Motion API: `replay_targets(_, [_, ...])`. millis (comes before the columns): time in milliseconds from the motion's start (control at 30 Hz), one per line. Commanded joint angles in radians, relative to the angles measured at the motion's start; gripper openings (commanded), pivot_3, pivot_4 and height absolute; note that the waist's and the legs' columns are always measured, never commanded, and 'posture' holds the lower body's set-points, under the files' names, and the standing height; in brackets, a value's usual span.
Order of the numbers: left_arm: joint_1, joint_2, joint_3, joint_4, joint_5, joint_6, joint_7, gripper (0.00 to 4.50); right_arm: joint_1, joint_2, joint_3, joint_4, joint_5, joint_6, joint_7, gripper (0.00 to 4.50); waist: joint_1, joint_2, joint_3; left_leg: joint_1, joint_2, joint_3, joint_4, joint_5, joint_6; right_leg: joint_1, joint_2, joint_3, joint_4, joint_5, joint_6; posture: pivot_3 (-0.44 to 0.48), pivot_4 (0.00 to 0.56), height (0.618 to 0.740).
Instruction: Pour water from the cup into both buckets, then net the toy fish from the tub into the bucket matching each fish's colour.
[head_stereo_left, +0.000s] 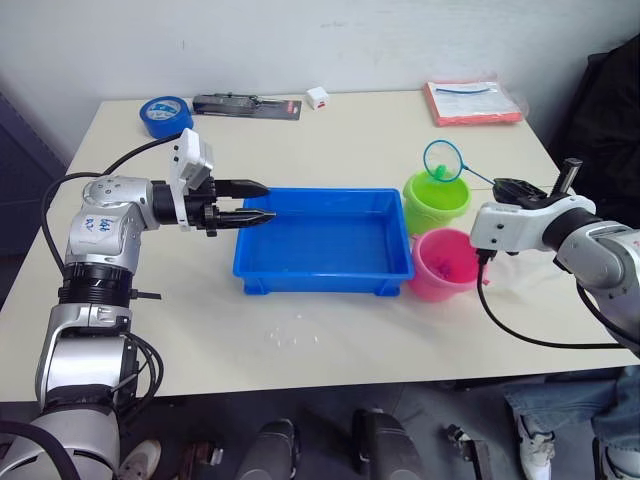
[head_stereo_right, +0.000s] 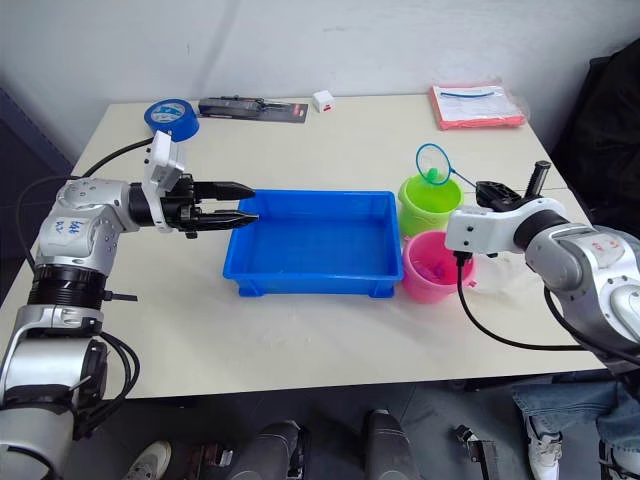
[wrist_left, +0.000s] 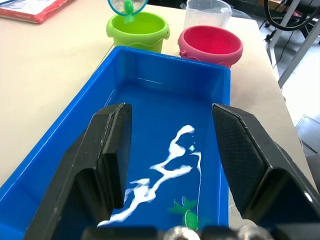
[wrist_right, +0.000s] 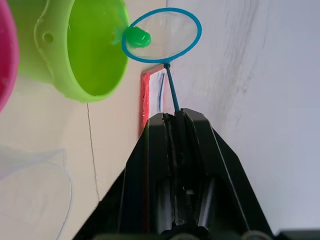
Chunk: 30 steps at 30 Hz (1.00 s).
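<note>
Left gripper: we see it left of centre in the head view, fingers half open with nothing between them, tips over the left end of the tub.
Right gripper: we see its fingers pressed together on the thin handle of the net; in the head view the arm sits at the right edge.
Net: we find the hoop in the upper right of the head view, held above the green bucket's mouth, with a green fish lying in the mesh.
Green bucket: it stands just beside the tub's right end, on its far side.
Pink bucket: we see it just below the green one in the frame, near the tub's right front corner.
Tub: centre of the head view; the left wrist view shows water in it and another green fish near the left gripper.
Cup: in the left wrist view it stands behind the pink bucket.
Table: tape roll at upper left, red folder at upper right.
</note>
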Motion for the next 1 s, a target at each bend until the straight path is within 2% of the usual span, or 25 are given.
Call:
replay_targets(33, [-0.004, 0.013, 0.021, -0.040, -0.007, -0.001, 0.004, 2.79, 0.027, -0.011, -0.058, -0.008, -0.091, -0.070, -0.030, 0.80, 0.000, 0.000, 0.000, 0.000, 0.000, 0.000, 0.000, 0.000, 0.000, 0.000, 0.000, 0.000, 0.000, 0.000, 0.000, 0.000, 0.150, 0.737])
replay_targets(767, [0.011, 0.009, 0.024, -0.056, -0.009, 0.003, 0.014, 2.79, 0.100, -0.010, -0.126, 0.035, -0.512, -0.267, -0.176, 0.80, -0.001, 0.000, 0.000, 0.000, 0.000, 0.003, 0.000, 0.000, 0.000, -0.002, 0.001, 0.000, 0.004, 0.000, 0.000, 0.000, 0.150, 0.737])
replay_targets(1000, [0.014, 0.007, 0.025, -0.058, -0.009, 0.002, 0.018, 2.79, 0.120, 0.002, -0.148, 0.043, -0.579, -0.278, -0.215, 0.80, -0.001, 0.000, 0.000, 0.000, -0.001, 0.003, 0.001, 0.000, 0.000, -0.003, 0.001, 0.001, 0.005, 0.000, 0.000, 0.000, 0.150, 0.737])
